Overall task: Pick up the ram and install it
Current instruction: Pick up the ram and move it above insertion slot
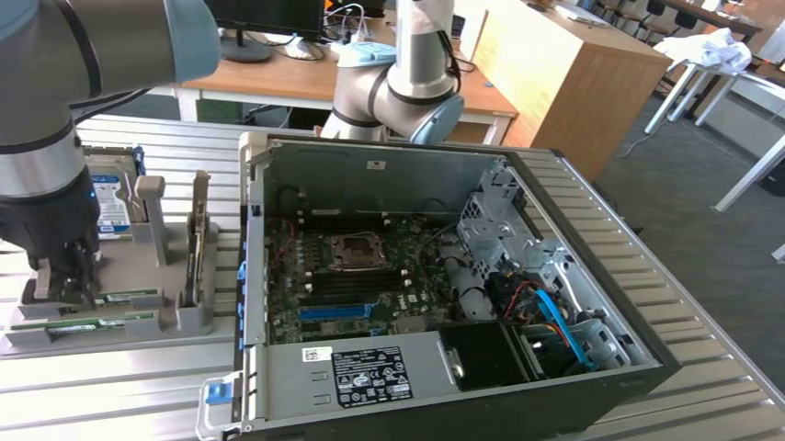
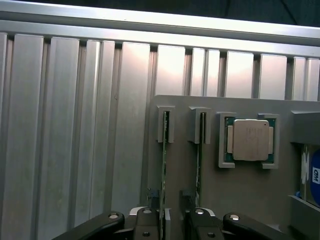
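Two green ram sticks stand on edge in slots of a grey fixture [image 2: 250, 200]. In the wrist view my gripper [image 2: 170, 220] is open, with its fingers [image 2: 146, 220] on either side of one ram stick [image 2: 163, 170], low over the stick's near end. A gap still shows on one side of the stick. The second ram stick [image 2: 199, 160] stands beside it, outside the fingers. In the exterior view the gripper [image 1: 62, 276] hangs over the fixture at the exterior view's left, where a green stick [image 1: 129, 299] shows beside it.
A silvery processor chip [image 2: 249, 140] sits in a pocket of the fixture, next to a blue-labelled hard drive [image 1: 113, 197]. The open computer case [image 1: 589, 276] lies at the exterior view's middle, with its motherboard socket [image 1: 356, 248] and a blue slot strip [image 1: 337, 310] exposed. All rest on a ribbed metal table [image 2: 75, 150].
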`<state>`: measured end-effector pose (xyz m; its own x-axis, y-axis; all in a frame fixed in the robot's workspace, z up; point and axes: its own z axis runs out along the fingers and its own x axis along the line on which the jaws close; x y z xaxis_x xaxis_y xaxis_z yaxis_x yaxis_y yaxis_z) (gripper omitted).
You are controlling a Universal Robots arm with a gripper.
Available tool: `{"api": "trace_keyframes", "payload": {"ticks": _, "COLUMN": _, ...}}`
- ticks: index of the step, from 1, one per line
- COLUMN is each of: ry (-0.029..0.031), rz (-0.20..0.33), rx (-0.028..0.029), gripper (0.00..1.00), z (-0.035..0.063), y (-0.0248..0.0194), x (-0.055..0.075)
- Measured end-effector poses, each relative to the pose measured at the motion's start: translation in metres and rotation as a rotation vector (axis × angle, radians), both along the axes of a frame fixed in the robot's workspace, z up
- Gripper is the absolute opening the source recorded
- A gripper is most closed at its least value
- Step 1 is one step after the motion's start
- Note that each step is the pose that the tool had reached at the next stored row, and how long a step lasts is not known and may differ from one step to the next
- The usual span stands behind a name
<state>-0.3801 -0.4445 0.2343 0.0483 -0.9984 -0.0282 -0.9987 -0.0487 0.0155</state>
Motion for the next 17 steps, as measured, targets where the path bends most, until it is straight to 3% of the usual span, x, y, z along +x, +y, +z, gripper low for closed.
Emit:
{"api": "trace_keyframes", "payload": {"ticks": 7, "ry": 0.0000, "rz": 0.000, "rx": 0.0012, "gripper": 0.30, "z": 0.0000, "y": -0.0060, "x": 0.0000}}
{"api": "trace_keyframes", "payload": {"ticks": 17, "ry": 0.0000, "rz": 0.000, "rx": 0.0013, "gripper": 0.30, "z": -0.0050, "y": -0.0060, "x": 0.0000}}
